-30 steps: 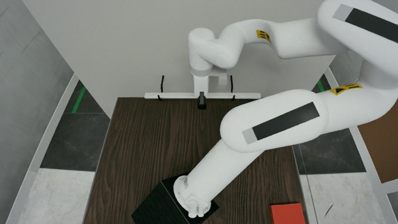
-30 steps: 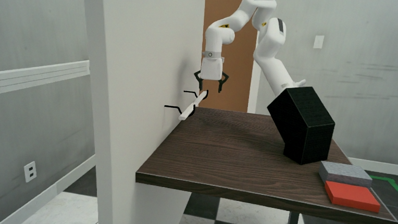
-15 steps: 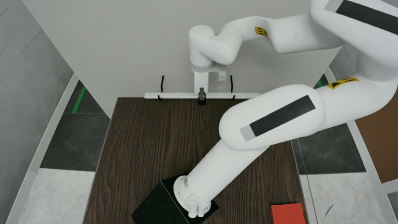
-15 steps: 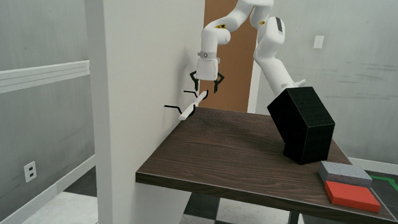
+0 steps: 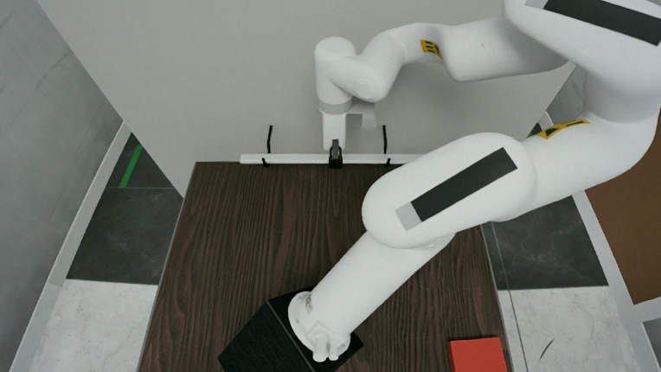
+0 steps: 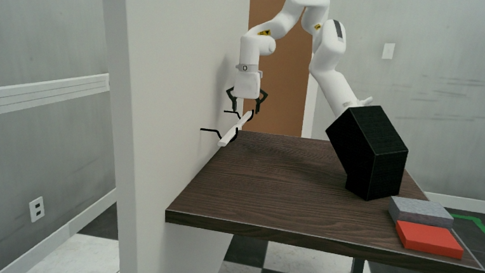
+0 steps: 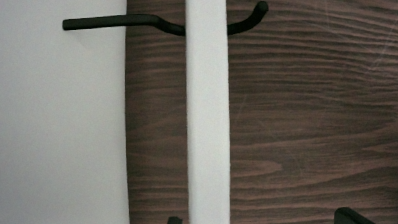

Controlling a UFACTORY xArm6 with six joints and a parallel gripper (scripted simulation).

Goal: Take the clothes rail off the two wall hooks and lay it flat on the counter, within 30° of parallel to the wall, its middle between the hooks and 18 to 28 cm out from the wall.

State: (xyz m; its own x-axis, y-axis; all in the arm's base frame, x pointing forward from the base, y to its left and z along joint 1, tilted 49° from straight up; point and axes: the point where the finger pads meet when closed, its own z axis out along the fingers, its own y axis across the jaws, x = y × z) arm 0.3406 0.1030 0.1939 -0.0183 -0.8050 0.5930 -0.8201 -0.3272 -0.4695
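The white clothes rail (image 5: 286, 158) (image 6: 230, 133) (image 7: 207, 125) rests on two black wall hooks, the left one (image 5: 269, 138) (image 6: 212, 129) (image 7: 125, 21) and the right one (image 5: 384, 138) (image 6: 230, 112), just above the back edge of the dark wood counter (image 5: 259, 240) (image 6: 271, 176) (image 7: 310, 125). My gripper (image 5: 335, 154) (image 6: 245, 107) (image 7: 260, 219) is open and empty. It points down, close over the rail's middle between the hooks. In the wrist view the rail runs near the left fingertip, off-centre between the fingers.
The white wall (image 5: 208, 69) (image 6: 176, 67) (image 7: 60, 125) stands right behind the rail. The arm's black base block (image 5: 259, 336) (image 6: 369, 149) sits at the counter's front. A red block (image 5: 476, 353) (image 6: 429, 239) and a grey block (image 6: 419, 207) lie at the front right corner.
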